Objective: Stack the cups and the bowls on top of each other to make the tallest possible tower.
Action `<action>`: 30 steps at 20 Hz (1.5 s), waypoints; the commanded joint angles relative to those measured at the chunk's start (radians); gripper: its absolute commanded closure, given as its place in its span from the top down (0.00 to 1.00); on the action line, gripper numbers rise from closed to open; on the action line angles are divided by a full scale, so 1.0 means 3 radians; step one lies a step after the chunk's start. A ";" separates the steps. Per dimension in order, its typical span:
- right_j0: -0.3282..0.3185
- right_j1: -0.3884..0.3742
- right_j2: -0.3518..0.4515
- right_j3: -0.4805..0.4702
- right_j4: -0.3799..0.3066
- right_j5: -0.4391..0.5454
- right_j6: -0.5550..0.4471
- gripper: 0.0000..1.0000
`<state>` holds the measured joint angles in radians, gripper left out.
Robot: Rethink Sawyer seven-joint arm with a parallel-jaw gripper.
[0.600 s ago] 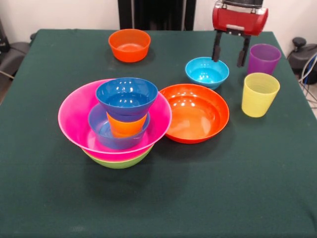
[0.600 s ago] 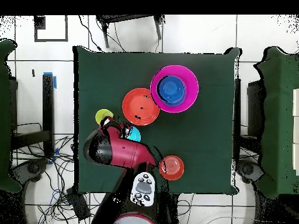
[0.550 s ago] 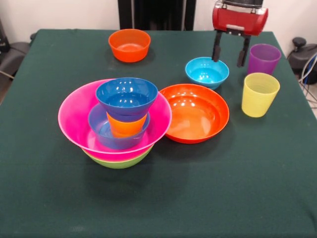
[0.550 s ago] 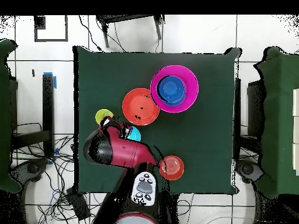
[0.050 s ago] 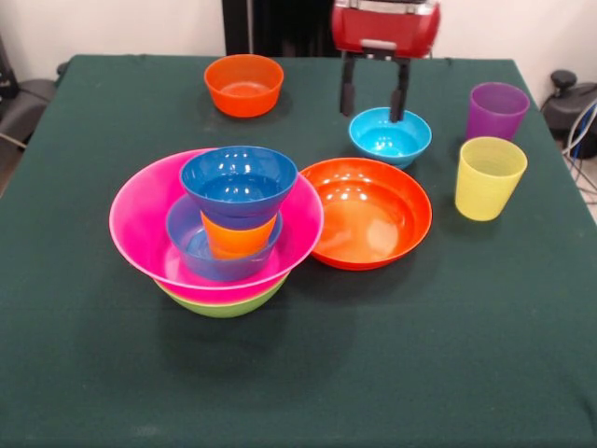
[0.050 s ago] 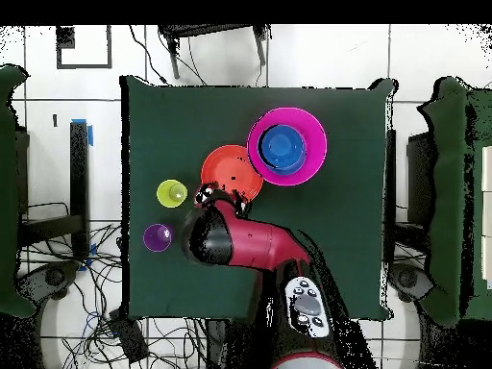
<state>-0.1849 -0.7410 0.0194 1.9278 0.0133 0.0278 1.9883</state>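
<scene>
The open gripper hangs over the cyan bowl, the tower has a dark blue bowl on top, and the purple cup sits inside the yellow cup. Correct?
One error: the purple cup stands on the table apart from the yellow cup, not inside it, as the front view shows. The open gripper over the cyan bowl and the dark blue bowl topping the tower hold.

White tiled floor (image 6: pixel 317 58) (cables (image 6: pixel 96 288) strewn).
</scene>
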 commanded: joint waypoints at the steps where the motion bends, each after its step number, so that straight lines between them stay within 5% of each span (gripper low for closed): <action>1: 0.0291 0.0047 0.0197 -0.0209 -0.0146 0.0167 0.0188 1.00; 15: 0.1325 0.0321 -0.0556 -0.0568 0.0504 0.0239 0.0688 1.00; 30: 0.1406 0.0787 -0.0530 -0.0715 0.0761 -0.0147 0.0586 1.00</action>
<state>0.2486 -0.6063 -0.1755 1.7540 0.2112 0.0235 1.9908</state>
